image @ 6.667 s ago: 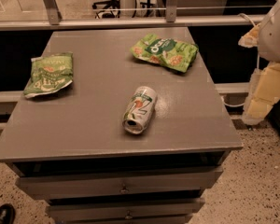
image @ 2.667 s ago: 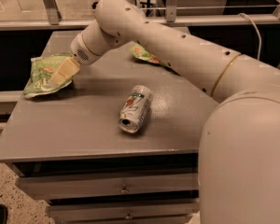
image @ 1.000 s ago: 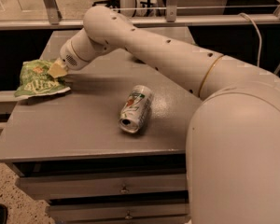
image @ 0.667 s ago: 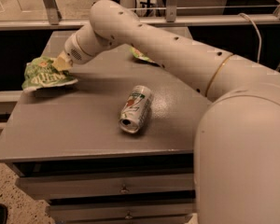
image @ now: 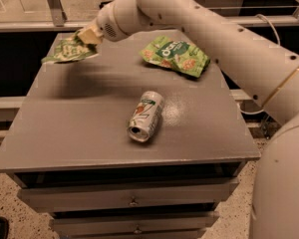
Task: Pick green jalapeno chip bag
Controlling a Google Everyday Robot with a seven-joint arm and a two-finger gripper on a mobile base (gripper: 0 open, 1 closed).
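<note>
The green jalapeno chip bag (image: 66, 51), muted olive green and crinkled, hangs above the far left part of the grey table (image: 79, 128), clear of its surface, with a dark shadow under it. My gripper (image: 87, 36) is shut on the bag's upper right edge. The arm reaches in from the right across the back of the table.
A brighter green chip bag (image: 175, 55) with a white logo lies at the back right of the table. A drink can (image: 146, 116) lies on its side near the middle. Drawers are below the front edge. A railing runs behind the table.
The gripper closed on the olive bag at the table's left and has lifted it up and to the right, off the surface. The can has shifted slightly to the left; the other bag has not moved.
</note>
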